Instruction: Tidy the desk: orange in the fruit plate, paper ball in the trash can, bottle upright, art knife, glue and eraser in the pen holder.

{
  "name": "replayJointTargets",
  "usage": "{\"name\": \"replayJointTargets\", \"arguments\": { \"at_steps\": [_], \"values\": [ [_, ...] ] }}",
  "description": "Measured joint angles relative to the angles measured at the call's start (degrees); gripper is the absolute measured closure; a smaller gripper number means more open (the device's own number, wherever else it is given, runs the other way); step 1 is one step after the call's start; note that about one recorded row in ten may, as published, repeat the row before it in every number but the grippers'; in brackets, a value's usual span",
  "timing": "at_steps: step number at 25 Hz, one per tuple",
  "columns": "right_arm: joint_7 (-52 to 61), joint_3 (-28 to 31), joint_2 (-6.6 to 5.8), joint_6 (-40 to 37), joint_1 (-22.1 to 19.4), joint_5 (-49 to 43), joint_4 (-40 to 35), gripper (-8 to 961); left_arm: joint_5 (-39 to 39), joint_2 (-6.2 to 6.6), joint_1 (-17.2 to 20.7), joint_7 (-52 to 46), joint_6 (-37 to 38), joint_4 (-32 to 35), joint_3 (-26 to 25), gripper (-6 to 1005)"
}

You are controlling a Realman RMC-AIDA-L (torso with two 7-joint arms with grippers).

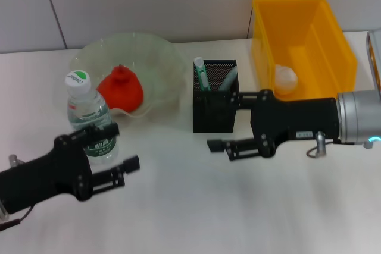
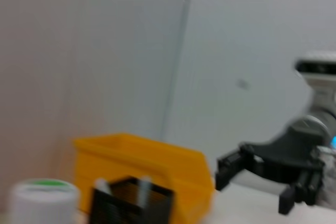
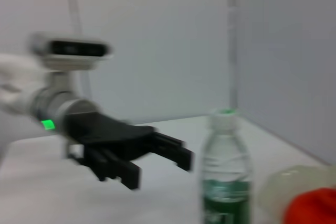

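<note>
The water bottle [image 1: 89, 117] stands upright at the left, and also shows in the right wrist view [image 3: 223, 174]. My left gripper [image 1: 127, 146] is open and empty just in front of the bottle; the right wrist view shows the left gripper [image 3: 164, 165] apart from it. The orange [image 1: 121, 89] lies in the glass fruit plate [image 1: 161, 57]. The black mesh pen holder [image 1: 214, 108] holds a green-and-white stick [image 1: 201, 73] and a pale teal item [image 1: 228, 79]. The paper ball [image 1: 285, 78] lies in the yellow bin [image 1: 309, 16]. My right gripper [image 1: 219, 149] is open and empty in front of the holder.
The white wall runs along the back of the desk. The yellow bin stands close to the right of the pen holder, and the right arm lies across the desk in front of it. The left wrist view shows the bin [image 2: 157, 166], holder [image 2: 131, 203] and right gripper [image 2: 252, 192].
</note>
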Motion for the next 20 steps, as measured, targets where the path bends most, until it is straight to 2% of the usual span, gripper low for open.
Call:
{"name": "replayJointTargets", "arguments": {
  "at_steps": [3,4,5,9,11,20],
  "values": [
    [1.61,-1.07,0.03,-4.00,-0.06,-0.97,1.81,178,6.59,0.04,-0.36,-1.96,2.10,0.87,-3.60,181],
    [2.03,-2.05,0.03,-4.93,-0.51,-1.14,2.86,178,6.59,0.04,-0.36,-1.96,2.10,0.87,-3.60,181],
    [2.35,-2.77,0.03,-5.50,-0.91,-1.33,3.70,178,11.96,0.08,-0.41,-3.98,3.97,2.44,-7.03,181],
    [4.04,-6.36,0.02,-6.71,-3.65,-3.03,8.22,179,17.69,0.05,-0.32,-8.11,5.95,6.25,-10.18,181],
    [4.61,-6.98,0.01,-7.62,-5.20,-3.71,9.86,179,21.07,-0.53,-0.03,-10.36,6.60,10.13,-11.88,181],
    [4.25,-6.85,0.19,-9.12,-6.48,-3.06,10.23,179,26.39,-1.60,-1.22,-12.78,6.71,13.31,-13.87,181]
  ]
}}
